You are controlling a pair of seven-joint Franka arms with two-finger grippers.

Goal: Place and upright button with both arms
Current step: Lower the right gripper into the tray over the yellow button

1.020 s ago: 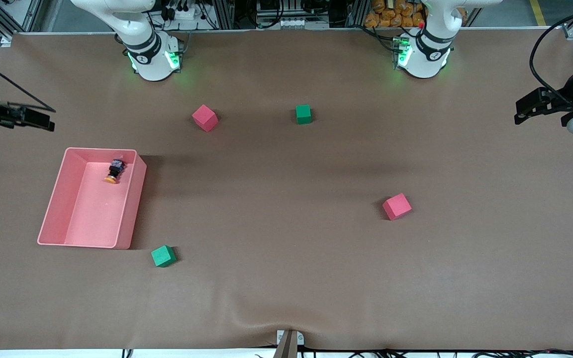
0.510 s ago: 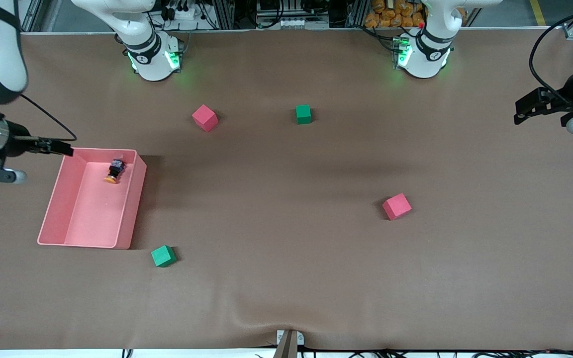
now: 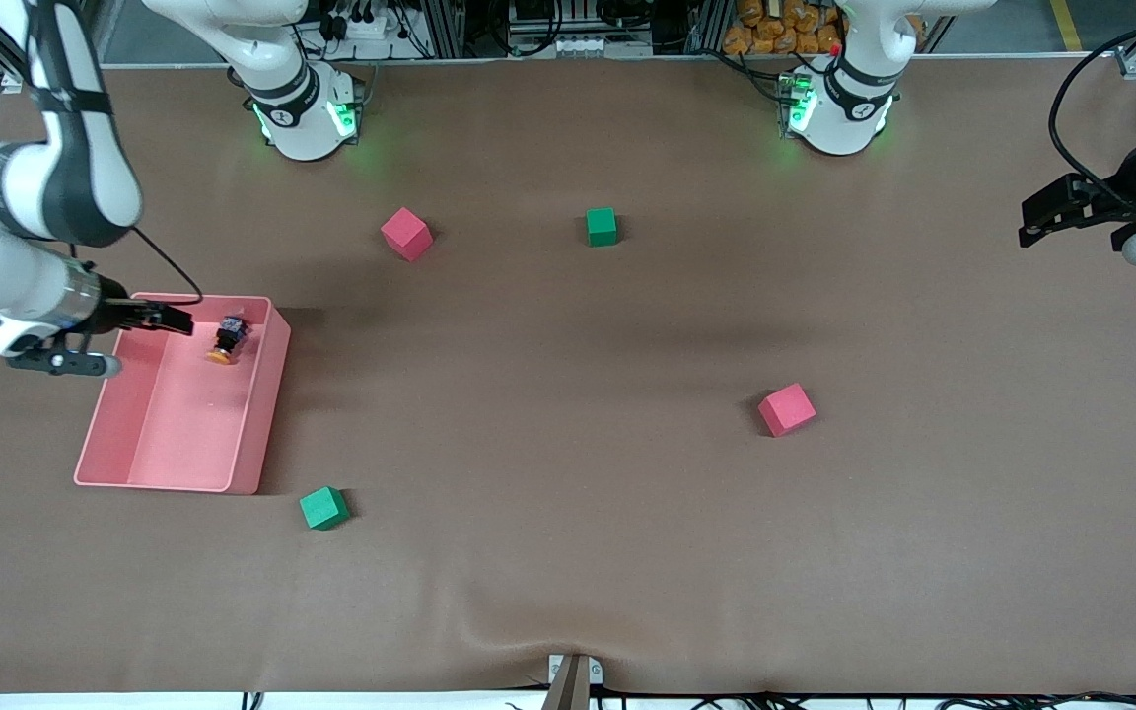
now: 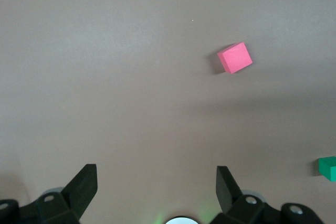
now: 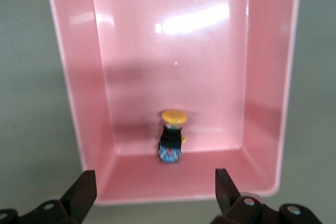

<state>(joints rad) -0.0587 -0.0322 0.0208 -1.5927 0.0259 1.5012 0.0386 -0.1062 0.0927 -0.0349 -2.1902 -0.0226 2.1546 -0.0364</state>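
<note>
The button (image 3: 226, 340) lies on its side in the pink bin (image 3: 262, 404), near the bin's end farthest from the front camera, with its orange cap pointing toward that camera. My right gripper (image 3: 178, 319) is open and hangs over that end of the bin, beside the button and apart from it. In the right wrist view the button (image 5: 172, 136) lies on the bin floor (image 5: 210, 66) ahead of the open gripper (image 5: 155, 190), between its fingers' lines. My left gripper (image 3: 1029, 225) waits open and empty over the left arm's end of the table; it also shows in the left wrist view (image 4: 156, 182).
A pink cube (image 3: 406, 234) and a green cube (image 3: 602, 226) lie near the bases. Another pink cube (image 3: 787, 409) lies mid-table and a green cube (image 3: 323, 508) lies by the bin's near corner. The left wrist view shows a pink cube (image 4: 234, 57) and a green cube (image 4: 328, 168).
My right arm has swung in from the table's edge, bringing its gripper over the bin's end beside the button. The button and the left arm have not moved.
</note>
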